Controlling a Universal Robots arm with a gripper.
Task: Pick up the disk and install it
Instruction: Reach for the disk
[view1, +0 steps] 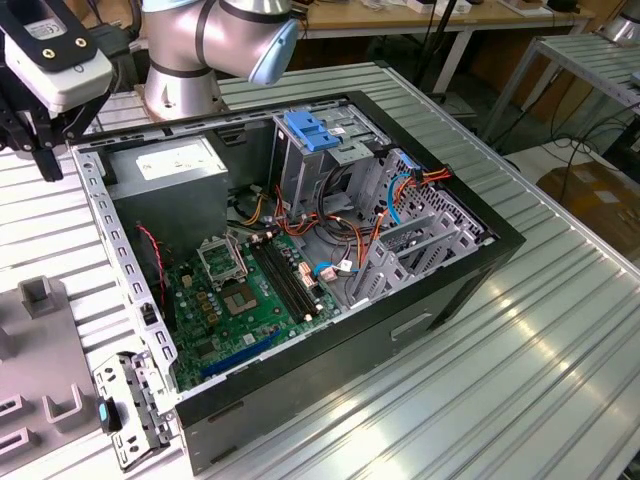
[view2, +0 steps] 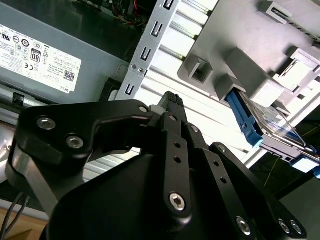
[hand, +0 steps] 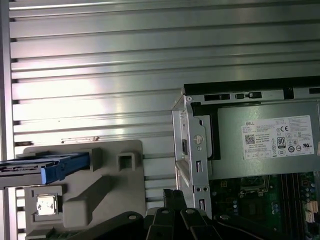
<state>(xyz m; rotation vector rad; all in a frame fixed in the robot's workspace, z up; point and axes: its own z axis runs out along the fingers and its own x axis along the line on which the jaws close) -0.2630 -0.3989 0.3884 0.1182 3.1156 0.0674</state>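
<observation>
Both wrist views catch the disk (view2: 274, 126) (hand: 25, 169) standing in a grey holder (hand: 110, 186) (jaws pinched together, empty).

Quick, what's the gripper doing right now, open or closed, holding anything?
Gripper: closed, holding nothing; the disk sits in the grey fixture, apart from it.

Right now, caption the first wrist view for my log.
Gripper over the table, between the disk in its grey fixture and the open computer case.
</observation>
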